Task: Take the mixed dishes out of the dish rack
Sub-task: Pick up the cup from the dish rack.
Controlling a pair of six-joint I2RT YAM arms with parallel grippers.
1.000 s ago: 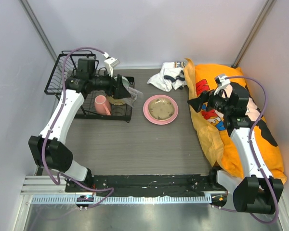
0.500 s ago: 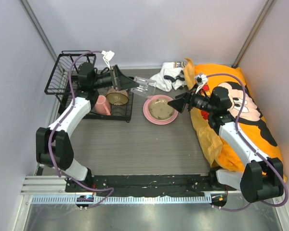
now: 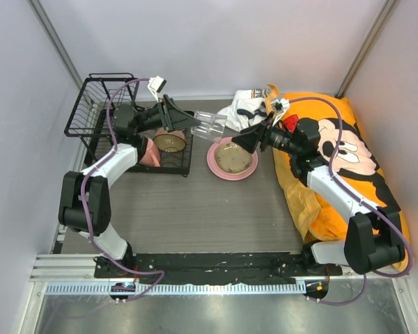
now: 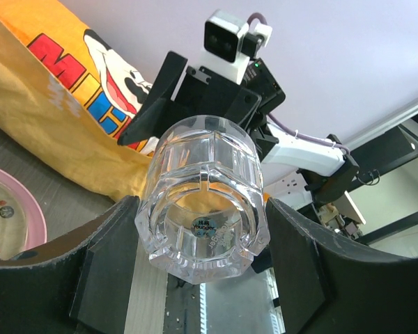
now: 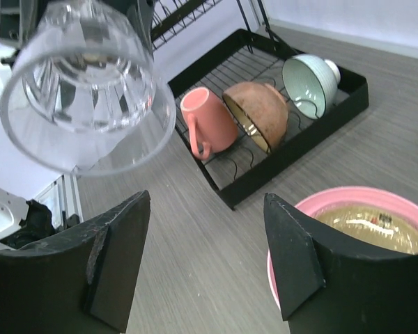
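My left gripper (image 3: 197,124) is shut on the clear glass cup (image 3: 212,125), holding it sideways in the air above the table, right of the dish rack (image 3: 101,104). The cup's base (image 4: 202,209) sits between the left fingers (image 4: 108,271). My right gripper (image 3: 246,139) faces the cup's mouth (image 5: 87,90) from the right. It is open, with the table and dish rack showing between its fingers (image 5: 292,257). In the rack's lower tray stand a pink mug (image 5: 209,122), a brown bowl (image 5: 258,115) and a mint-green bowl (image 5: 310,76). The pink plate (image 3: 216,167) lies on the table with the tan dish (image 3: 232,158) on it.
A yellow cartoon-print cushion (image 3: 348,174) fills the right side under the right arm. A crumpled white cloth (image 3: 245,109) lies at the back, between the cushion and the cup. The rack's raised basket (image 3: 90,94) stands against the left wall.
The left arm carried the glass cup out of the rack area to the right. The right arm swung left off the cushion to face it, its jaws narrowing somewhat.
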